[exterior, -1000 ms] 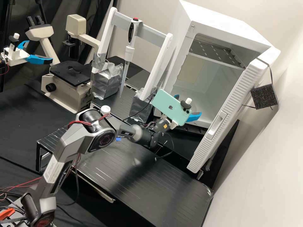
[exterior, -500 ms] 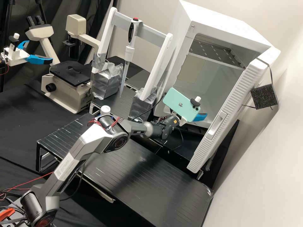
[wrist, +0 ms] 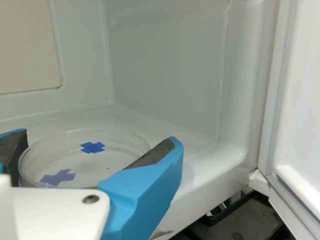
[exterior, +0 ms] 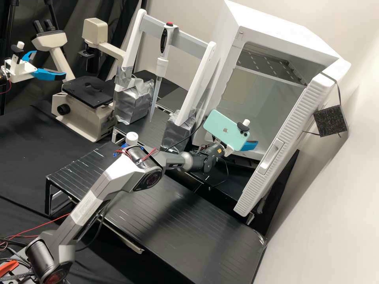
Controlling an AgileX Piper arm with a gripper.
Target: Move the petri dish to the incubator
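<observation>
Petri dish (wrist: 86, 161) is clasped by its rim between the blue fingers (wrist: 142, 192) of the gripper (exterior: 249, 145), at the mouth of the white incubator (exterior: 276, 29). A green phone (exterior: 226, 131) sits on the wrist. The incubator's door (exterior: 282, 152) stands open, right; left, a pipette (exterior: 162, 65) hangs upright, and farther left stands a microscope (exterior: 85, 114).

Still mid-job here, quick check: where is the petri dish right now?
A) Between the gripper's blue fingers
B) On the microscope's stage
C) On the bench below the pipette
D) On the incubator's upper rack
A: the wrist view shows the petri dish between the two blue fingers of the gripper, with the incubator's pale interior walls beyond it.
</observation>
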